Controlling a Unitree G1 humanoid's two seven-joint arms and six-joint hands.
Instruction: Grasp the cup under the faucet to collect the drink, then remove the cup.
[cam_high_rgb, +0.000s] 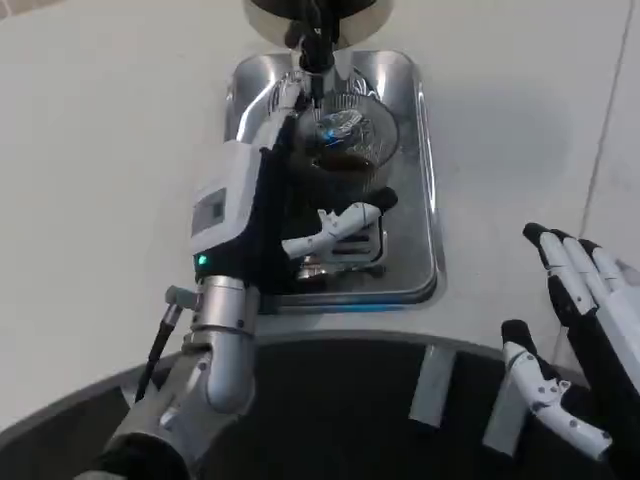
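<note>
With the left hand (285, 190) closing around the cup (345, 140) under the faucet (315, 50), a jerky withdrawal could spill it; the right hand (575, 330) waits spread.

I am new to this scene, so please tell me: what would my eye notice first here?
The left hand reaches over the shiny metal tray at top centre, around a clear cup of dark drink under the faucet. At lower right, the right hand waits with fingers spread.
</note>
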